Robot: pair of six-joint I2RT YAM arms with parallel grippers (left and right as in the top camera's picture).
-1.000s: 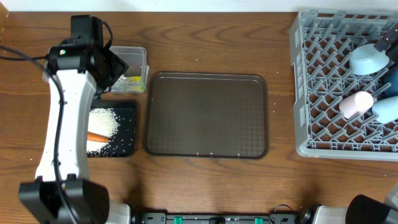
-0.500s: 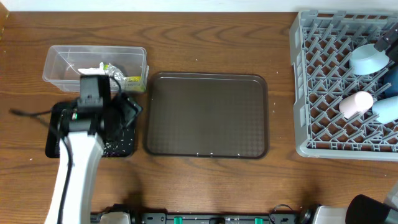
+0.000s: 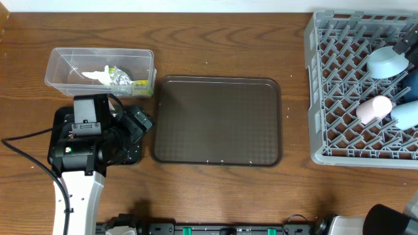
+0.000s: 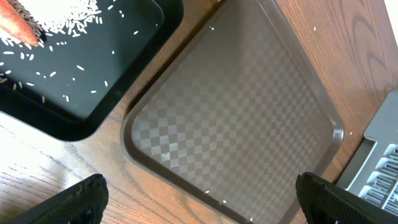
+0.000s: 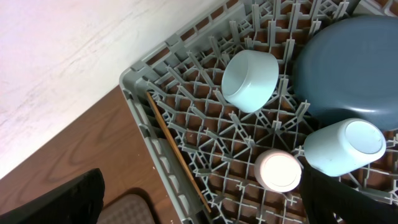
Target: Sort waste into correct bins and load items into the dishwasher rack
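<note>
tabletop (image 3: 228, 39) first, wood grain, carrying everything. dishwasher rack (image 3: 333, 78) sits right under the right gripper (image 5: 199, 199), whose jaws are spread wide with nothing between them, so that side looks loaded. brown serving tray (image 3: 217, 121) lies bare below the left gripper (image 4: 199, 202); those jaws also stand wide apart and empty, which reads as a drop just finished. clear tub (image 3: 59, 68) is well beyond the left jaws. black tray (image 4: 81, 127) is ahead of them and off to one side.

inside the rack, blue plate (image 5: 354, 68) stands ahead of the right jaws at the far corner, propped by the pegs so it drains. light-blue bowl (image 5: 249, 81) is tipped on its side ahead of the jaws' gap. two cups (image 5: 345, 146) lie just ahead of one finger, bases toward the camera. chopsticks (image 5: 177, 149) run along the rack's wall, ahead of the other finger.

carrot (image 4: 18, 28) rests in the black tray with the food scraps, tissue (image 3: 95, 74) and foil wrapper (image 3: 121, 78) in the tub with the dry rubbish, rice (image 4: 68, 15) scattered by the carrot. sorting looks done.

a second ago the left arm reached out over the tub; now it has pulled back over the black tray's near end, the tub is uncovered, and the rack is unchanged.
</note>
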